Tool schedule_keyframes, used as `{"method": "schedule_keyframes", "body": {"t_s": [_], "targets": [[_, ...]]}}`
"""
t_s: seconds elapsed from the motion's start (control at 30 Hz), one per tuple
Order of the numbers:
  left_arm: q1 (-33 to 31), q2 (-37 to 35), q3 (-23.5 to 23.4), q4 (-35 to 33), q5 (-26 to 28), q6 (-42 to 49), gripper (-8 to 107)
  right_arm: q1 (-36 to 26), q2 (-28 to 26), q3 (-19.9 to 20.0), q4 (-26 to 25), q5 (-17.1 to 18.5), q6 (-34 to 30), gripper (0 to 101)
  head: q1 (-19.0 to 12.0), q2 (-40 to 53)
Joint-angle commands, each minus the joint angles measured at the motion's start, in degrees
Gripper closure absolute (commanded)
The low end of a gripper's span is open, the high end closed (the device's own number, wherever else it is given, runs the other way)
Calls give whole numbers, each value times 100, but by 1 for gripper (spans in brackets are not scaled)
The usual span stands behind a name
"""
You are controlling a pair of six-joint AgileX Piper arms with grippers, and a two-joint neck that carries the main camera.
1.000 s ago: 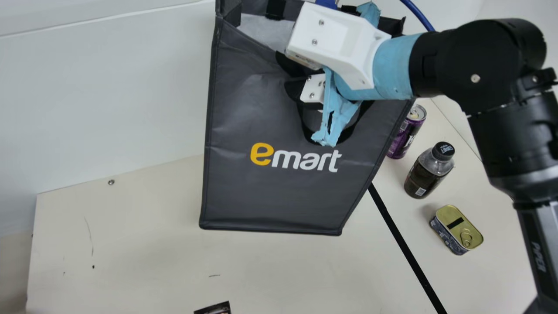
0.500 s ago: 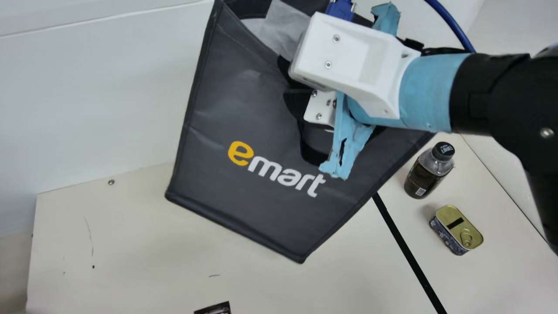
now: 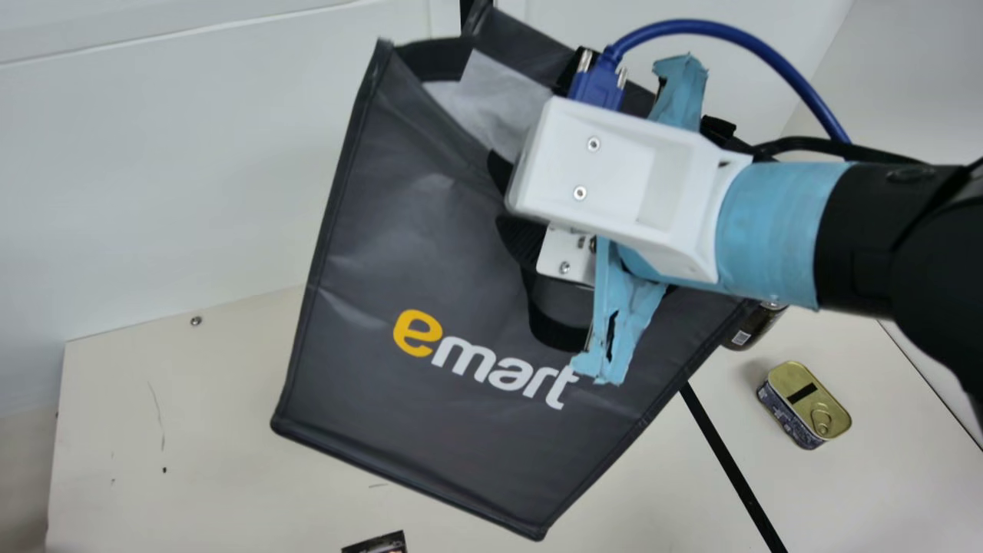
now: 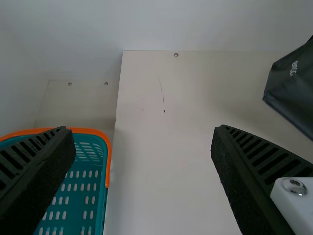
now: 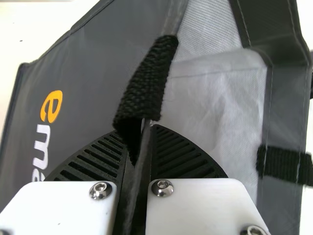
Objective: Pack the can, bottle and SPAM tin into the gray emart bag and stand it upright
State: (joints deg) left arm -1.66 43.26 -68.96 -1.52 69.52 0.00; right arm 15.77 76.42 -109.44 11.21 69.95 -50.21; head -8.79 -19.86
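Main view: plain white wall behind the table, w/ a thin seam running across it near the view's top; at upper R a greyer wall meets it at a slanted corner. Cream table has a straight black line across it, plus a small screw nr its back edge, a faint scratch & a dark speck. Beige strip past the table's L edge, can't tell if floor. L wrist view: another pale surface w/ 2 screws, beside the table. Light's soft, approx. even.
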Motion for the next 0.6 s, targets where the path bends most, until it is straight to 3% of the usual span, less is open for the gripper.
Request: {"method": "schedule_keyframes", "body": {"t_s": [0.0,0.57], "targets": [[0,0,0,0,0,0,9,80,-36,130,-50,-5,31,101,-121,-14],[0,0,0,0,0,0,9,977,-184,904,-413,-5,737,101,-121,-14]]}}
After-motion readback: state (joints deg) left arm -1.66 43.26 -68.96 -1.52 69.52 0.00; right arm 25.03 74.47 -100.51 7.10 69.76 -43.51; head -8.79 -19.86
